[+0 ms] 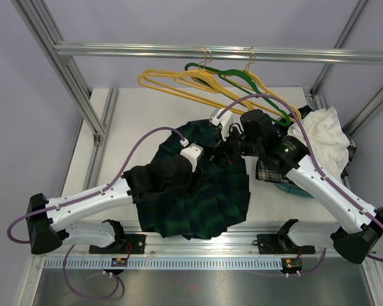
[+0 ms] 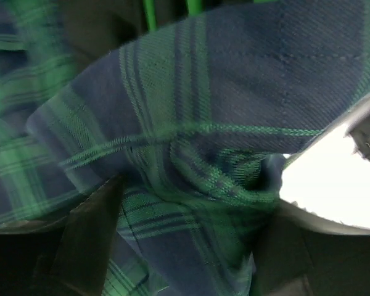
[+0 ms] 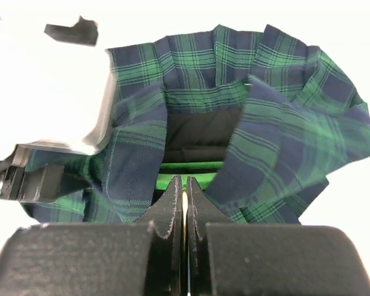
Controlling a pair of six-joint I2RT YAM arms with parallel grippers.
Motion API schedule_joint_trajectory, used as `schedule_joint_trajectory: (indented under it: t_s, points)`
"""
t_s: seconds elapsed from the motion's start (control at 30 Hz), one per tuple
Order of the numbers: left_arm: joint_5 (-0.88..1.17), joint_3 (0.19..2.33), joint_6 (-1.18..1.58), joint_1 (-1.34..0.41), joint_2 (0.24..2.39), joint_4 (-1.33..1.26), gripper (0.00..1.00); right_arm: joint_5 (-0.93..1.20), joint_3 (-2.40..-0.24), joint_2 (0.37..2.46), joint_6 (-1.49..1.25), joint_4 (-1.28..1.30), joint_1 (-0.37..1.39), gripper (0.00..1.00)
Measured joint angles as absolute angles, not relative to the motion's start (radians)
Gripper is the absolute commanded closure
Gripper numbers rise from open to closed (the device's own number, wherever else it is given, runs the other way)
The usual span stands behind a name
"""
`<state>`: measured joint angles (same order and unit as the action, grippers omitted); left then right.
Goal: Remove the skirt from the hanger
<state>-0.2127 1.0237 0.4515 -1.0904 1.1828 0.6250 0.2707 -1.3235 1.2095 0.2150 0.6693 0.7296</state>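
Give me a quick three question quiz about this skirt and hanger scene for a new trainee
1. True or false: the right end effector is shut.
2. Which pattern does the skirt have? A) red stripes B) dark blue and green plaid C) plain white
3. What lies on the table to the right of the right arm?

Key:
1. True; its jaws stand closed at a green hanger bar under the skirt.
2. B
3. A pile of white cloth.
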Motion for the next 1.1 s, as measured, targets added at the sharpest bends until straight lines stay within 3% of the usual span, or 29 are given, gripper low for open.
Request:
schedule_joint_trajectory:
  t_s: [0.03, 0.07, 0.17, 0.57, 0.6, 0.63, 0.73, 1.1]
  points:
    - [-0.247, 1.016, 0.449, -1.103, 1.182, 0.612, 0.6, 0.271, -1.324, 1.209, 0.21, 0.668, 0.725, 1.0]
    - [-0.279, 1.006, 0.444, -1.114, 1.18, 0.593, 0.79, 0.27, -1.324, 1.209, 0.206, 0.666, 0.72, 1.0]
    - [-0.331, 0.951, 0.39, -1.137, 1.161, 0.5, 1.0, 0.27, -1.324, 1.211, 0.195, 0.655, 0.708, 1.0]
    - [-0.351, 0.785, 0.094, -1.151, 0.968, 0.346, 1.0, 0.408, -1.324, 1.211, 0.243, 0.649, 0.699, 1.0]
    - [-0.35, 0.778, 0.069, -1.151, 0.95, 0.346, 1.0, 0.431, -1.324, 1.211, 0.256, 0.649, 0.698, 0.96]
    - [-0.349, 0.773, 0.043, -1.151, 0.931, 0.348, 1.0, 0.453, -1.323, 1.209, 0.269, 0.648, 0.698, 0.8]
    - [-0.359, 0.759, -0.049, -1.151, 0.884, 0.365, 1.0, 0.526, -1.323, 1.196, 0.287, 0.659, 0.698, 0.55]
    - [-0.444, 0.718, -0.313, -1.133, 0.734, 0.492, 1.0, 0.586, -1.288, 1.064, 0.247, 0.729, 0.617, 0.28]
